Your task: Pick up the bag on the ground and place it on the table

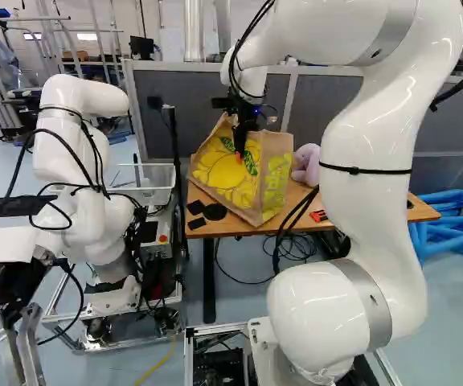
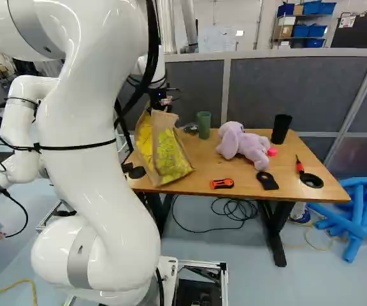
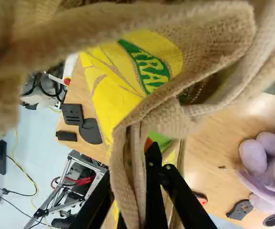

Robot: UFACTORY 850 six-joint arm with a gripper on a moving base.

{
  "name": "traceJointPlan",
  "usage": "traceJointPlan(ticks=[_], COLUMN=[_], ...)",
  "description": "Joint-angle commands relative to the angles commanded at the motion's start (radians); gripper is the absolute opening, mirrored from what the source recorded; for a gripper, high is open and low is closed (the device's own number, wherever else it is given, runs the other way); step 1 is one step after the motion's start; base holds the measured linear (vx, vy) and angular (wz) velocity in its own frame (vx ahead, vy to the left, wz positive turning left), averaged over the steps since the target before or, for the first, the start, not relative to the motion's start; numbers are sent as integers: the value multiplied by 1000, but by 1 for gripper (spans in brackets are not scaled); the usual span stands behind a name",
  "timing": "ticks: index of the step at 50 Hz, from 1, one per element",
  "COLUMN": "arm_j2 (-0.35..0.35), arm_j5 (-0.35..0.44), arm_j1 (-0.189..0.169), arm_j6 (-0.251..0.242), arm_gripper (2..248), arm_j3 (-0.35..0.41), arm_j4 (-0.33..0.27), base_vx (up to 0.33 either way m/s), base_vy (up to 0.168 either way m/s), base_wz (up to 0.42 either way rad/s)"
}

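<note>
at left of the counter (image 2: pixel 247 185) in right base view, brown bag (image 2: pixel 164 150) sits on top, yellow design, green label with lettering; end effector (image 1: pixel 239 151) at bag's upper part, gripping it.

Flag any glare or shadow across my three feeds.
Left base view: bright highlights on the arm's glossy white shell; right base view: similar glare there. Wrist view: shadow inside the bag's folds, and a pale sheen on the table beside it.
</note>
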Motion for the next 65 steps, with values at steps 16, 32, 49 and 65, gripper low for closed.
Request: traceJointPlan(ticks=[16,32,49,65], arm_j2=[0,0,36,86], arm_j5=[0,0,0,-37], arm_j1=[0,0,0,0], arm_j6=[0,0,0,0], arm_gripper=[99,206,247,247], arm_j3=[0,0,6,15], arm_j4=[0,0,0,0], base_vx=[0,0,0,0], base_vy=[0,0,0,0], base_wz=[0,0,0,0])
